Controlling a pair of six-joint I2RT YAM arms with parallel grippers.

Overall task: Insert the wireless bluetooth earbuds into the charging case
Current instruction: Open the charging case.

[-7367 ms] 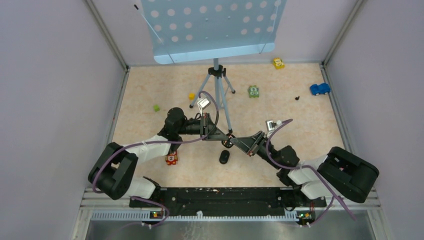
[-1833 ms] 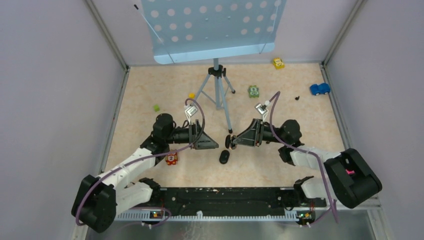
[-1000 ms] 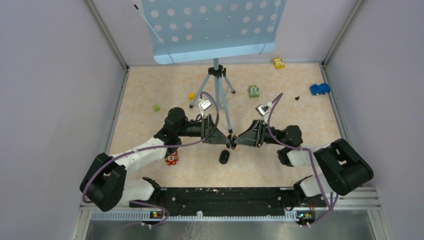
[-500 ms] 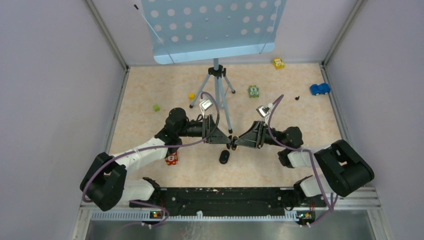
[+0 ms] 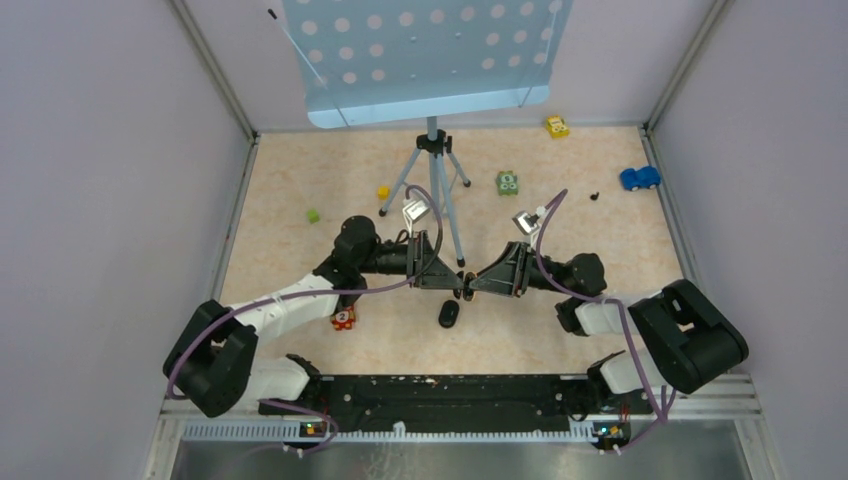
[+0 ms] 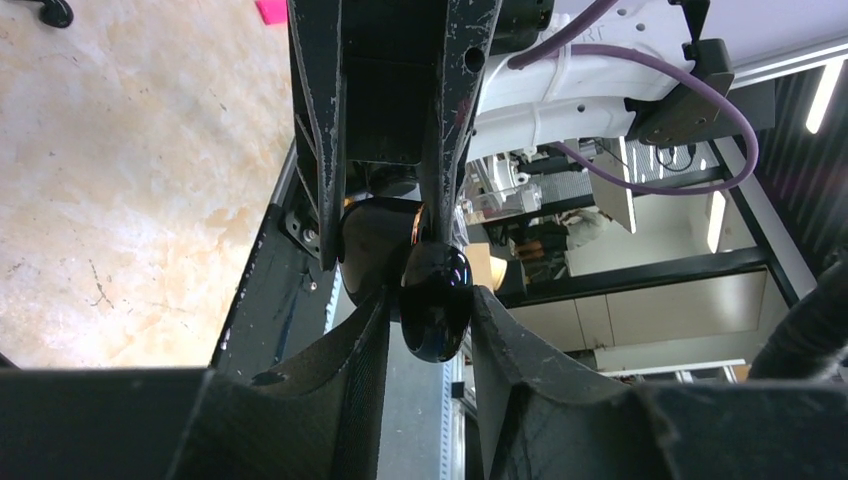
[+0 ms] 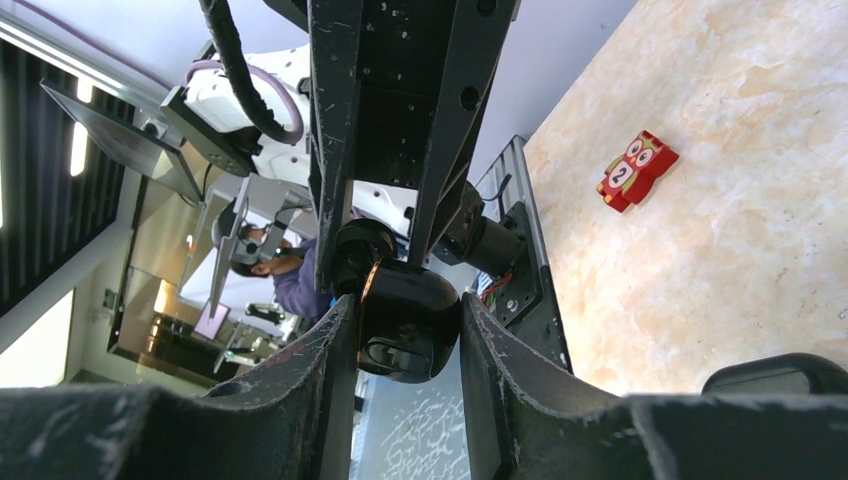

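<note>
Both grippers meet tip to tip above the table's middle. My right gripper [image 5: 470,287] is shut on the charging case [image 5: 463,285], a glossy black rounded case with an orange seam, seen between its fingers in the right wrist view [image 7: 405,325]. My left gripper [image 5: 456,283] is shut on the case's other glossy half [image 6: 435,305], which touches its right finger [image 6: 490,330]. A tiny black nub, one of the earbuds [image 5: 594,196], lies at the far right beside the blue car. I see no other earbud.
A black oval thing [image 5: 449,314] lies on the table just below the grippers. A red block marked 2 [image 5: 343,318] lies under the left arm. A tripod [image 5: 436,180] with a blue board stands behind. A green block [image 5: 508,183], blue car [image 5: 639,178] and yellow car [image 5: 557,126] lie farther back.
The left gripper came in from the left and closed on the case held by the right gripper. In the last half second almost nothing moved.
</note>
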